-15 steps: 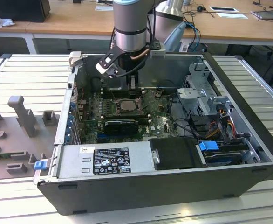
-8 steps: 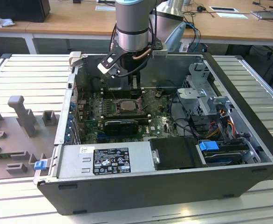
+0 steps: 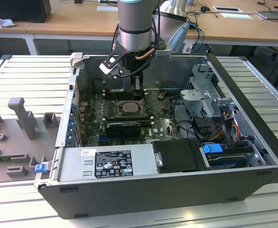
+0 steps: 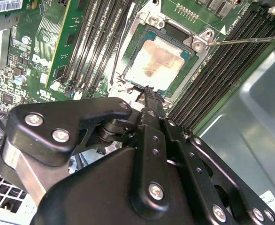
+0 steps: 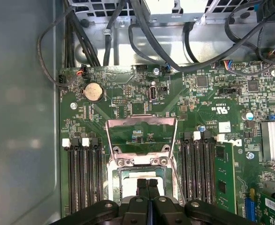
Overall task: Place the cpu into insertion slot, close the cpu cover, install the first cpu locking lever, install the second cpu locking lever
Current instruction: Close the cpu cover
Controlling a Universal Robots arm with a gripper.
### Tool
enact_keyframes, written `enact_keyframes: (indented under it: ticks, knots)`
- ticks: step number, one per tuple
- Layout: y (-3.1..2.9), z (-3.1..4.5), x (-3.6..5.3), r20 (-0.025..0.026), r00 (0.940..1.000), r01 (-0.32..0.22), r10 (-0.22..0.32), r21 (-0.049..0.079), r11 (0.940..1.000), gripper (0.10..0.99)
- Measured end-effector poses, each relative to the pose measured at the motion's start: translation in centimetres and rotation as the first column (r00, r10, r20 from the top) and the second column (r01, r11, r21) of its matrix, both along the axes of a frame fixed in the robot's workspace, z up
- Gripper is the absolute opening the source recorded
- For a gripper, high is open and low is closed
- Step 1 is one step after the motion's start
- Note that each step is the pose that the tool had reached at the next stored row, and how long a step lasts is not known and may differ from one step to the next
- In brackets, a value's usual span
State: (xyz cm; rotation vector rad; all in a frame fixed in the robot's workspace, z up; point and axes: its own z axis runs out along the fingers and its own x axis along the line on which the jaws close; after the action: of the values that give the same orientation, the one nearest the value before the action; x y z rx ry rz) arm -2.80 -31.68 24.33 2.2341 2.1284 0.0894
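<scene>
**Pincer** [image 5: 147, 182]: both fingers are pressed flat together, with nothing visible between them. It hangs tips-down inside an open computer case [image 3: 253, 142], over the green board [image 5: 128, 101].

**Chip** [image 4: 158, 63]: it is seated in the socket [image 4: 174, 32], directly beneath the fingertips. Its silvery top is stained brown. In the second wrist view the tips stand over the chip's near edge; contact cannot be confirmed.

**Cover plate** [image 5: 141, 121]: it is open, lying just beyond the socket, ahead of the fingertips. Green board shows through its window.

**Other fittings:** a thin metal rod [image 4: 250, 40] juts out from one socket corner. Long black memory slots [image 5: 83, 173] flank the pincer on both sides.

**Surface:** the case rests on a table of pale metal slats [image 3: 30, 71]. A grey moulded tray [image 3: 6, 161] lies well apart from the pincer, toward the exterior view's left.

**Room:** wooden desks [image 3: 72, 28] stand behind the arm.
</scene>
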Motion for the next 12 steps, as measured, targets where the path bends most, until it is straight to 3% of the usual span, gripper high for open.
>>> enact_keyframes:
  ticks: [12]
  knots:
    - [0.0, 0.12, 0.01, 0.0, 1.0, 0.001, -0.001, 0.0, 1.0, 0.106]
